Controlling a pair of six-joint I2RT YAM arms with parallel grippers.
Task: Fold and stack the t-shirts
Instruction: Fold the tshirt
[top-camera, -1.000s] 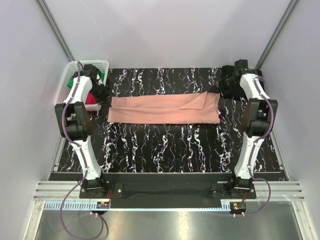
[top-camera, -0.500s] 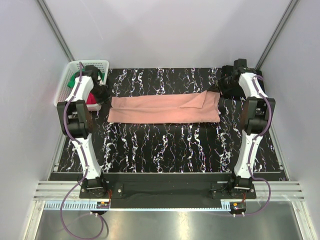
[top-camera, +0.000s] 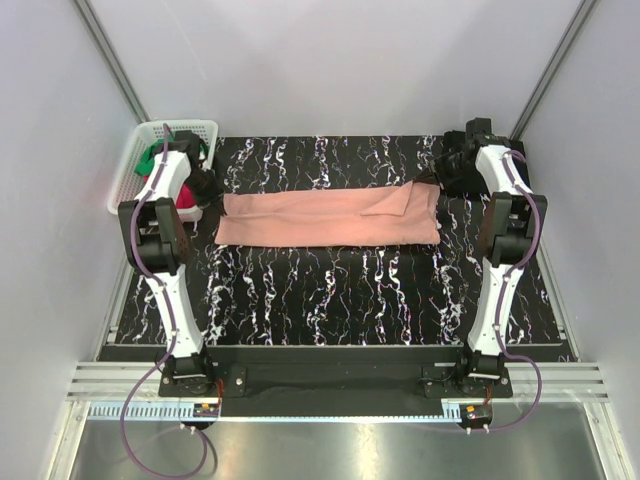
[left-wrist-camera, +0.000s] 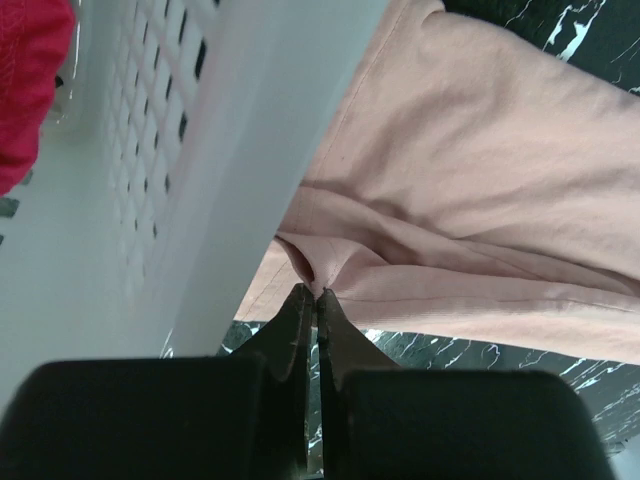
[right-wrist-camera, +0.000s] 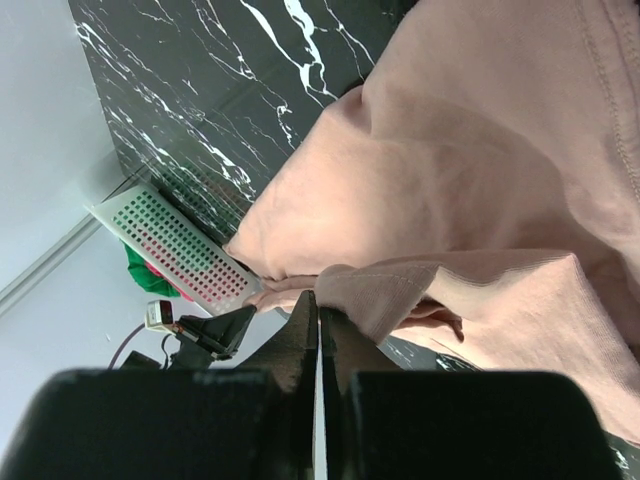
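Flatter than a second ago: salmon t-shirt (top-camera: 320, 218), ends pinched in closed left gripper (left-wrist-camera: 316, 300) and right gripper (right-wrist-camera: 318, 305); keep tension equal while folding.

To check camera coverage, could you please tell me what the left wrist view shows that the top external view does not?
Only the left wrist view shows the left tool shut, pinching a puckered edge of the salmon-pink cloth t-shirt, beside the white plastic lattice basket. Only the top external view shows the whole shirt stretched as a long band, the right tool at its other end, and green cloth in the basket. Both show the shirt, the basket, the red cloth inside it and the black white-veined tabletop.
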